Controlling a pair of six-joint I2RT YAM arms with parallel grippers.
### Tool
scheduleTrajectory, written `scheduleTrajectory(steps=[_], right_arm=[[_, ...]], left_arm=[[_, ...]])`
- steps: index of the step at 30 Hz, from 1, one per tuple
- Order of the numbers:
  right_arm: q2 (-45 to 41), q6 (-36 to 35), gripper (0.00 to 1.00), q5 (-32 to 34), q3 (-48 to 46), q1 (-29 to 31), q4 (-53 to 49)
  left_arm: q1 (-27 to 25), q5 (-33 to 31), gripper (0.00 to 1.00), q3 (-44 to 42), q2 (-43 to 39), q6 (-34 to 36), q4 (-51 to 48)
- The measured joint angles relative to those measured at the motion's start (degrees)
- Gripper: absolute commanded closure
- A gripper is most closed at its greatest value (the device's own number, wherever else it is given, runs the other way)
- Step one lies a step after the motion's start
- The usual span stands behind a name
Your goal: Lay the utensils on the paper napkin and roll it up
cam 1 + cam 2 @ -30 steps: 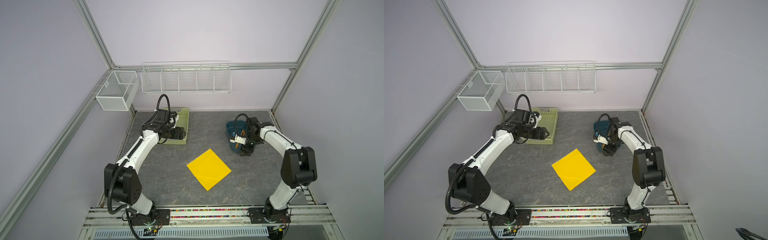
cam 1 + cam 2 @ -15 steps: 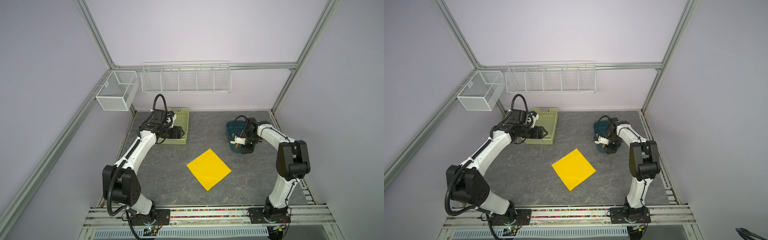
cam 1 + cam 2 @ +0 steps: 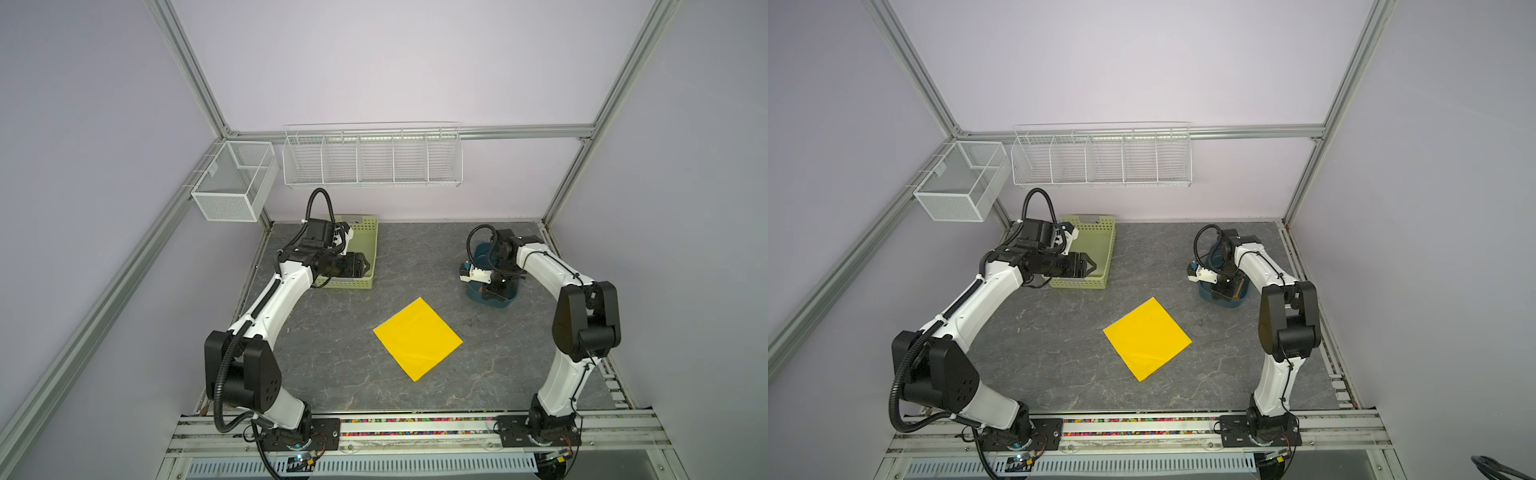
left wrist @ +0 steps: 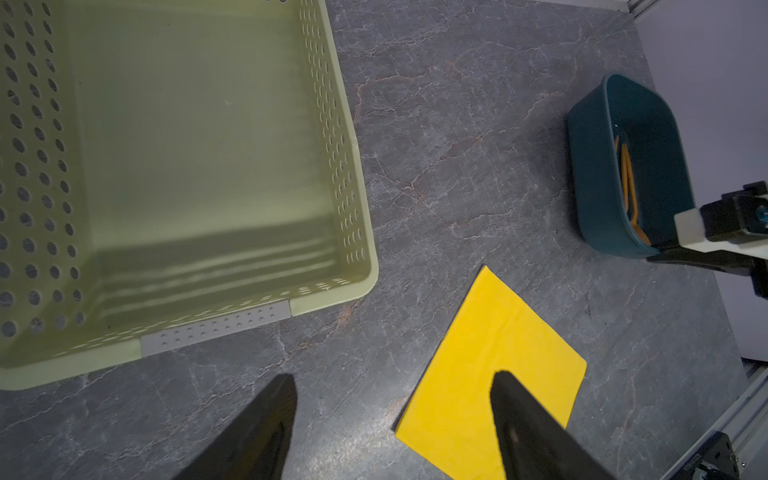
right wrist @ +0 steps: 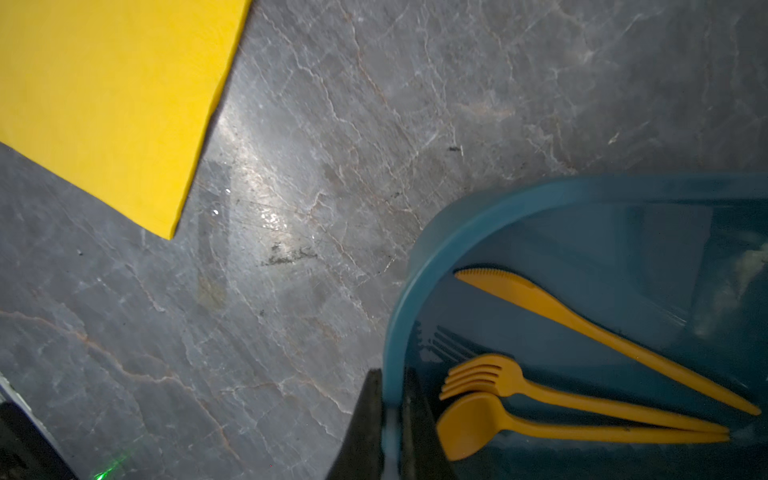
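Note:
The yellow paper napkin (image 3: pixel 417 337) (image 3: pixel 1147 337) lies flat mid-table, also in the left wrist view (image 4: pixel 490 365) and the right wrist view (image 5: pixel 104 95). The utensils, an orange fork (image 5: pixel 498 380), spoon (image 5: pixel 469 428) and knife (image 5: pixel 540 303), lie inside a blue tub (image 5: pixel 457 220) (image 3: pixel 498 303) (image 3: pixel 1225 302) at the right. My right gripper (image 5: pixel 390 374) (image 3: pixel 492 291) is shut on the tub's rim, one finger outside, one inside beside the spoon. My left gripper (image 4: pixel 392 378) (image 3: pixel 368 266) (image 3: pixel 1092 266) hangs open and empty above the green basket's near end.
The empty green perforated basket (image 3: pixel 370 232) (image 4: pixel 332 124) stands at the back left. Two white wire baskets (image 3: pixel 374 158) (image 3: pixel 232 183) hang on the walls above the table. Bare grey tabletop surrounds the napkin; a metal rail (image 3: pixel 415 432) runs along the front.
My right gripper has closed onto the blue tub's rim and its elbow has shifted slightly. The left gripper stays open over the basket, hardly moved. The napkin is unchanged.

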Motion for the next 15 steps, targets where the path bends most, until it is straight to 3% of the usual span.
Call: scheduleTrajectory(steps=[15], right_arm=[[0.00,7.34,0.93,-5.11,14.05,0.00,-18.08]], left_arm=[[0.72,0.07,0.25,-0.09,0.00,0.00,0.17]])
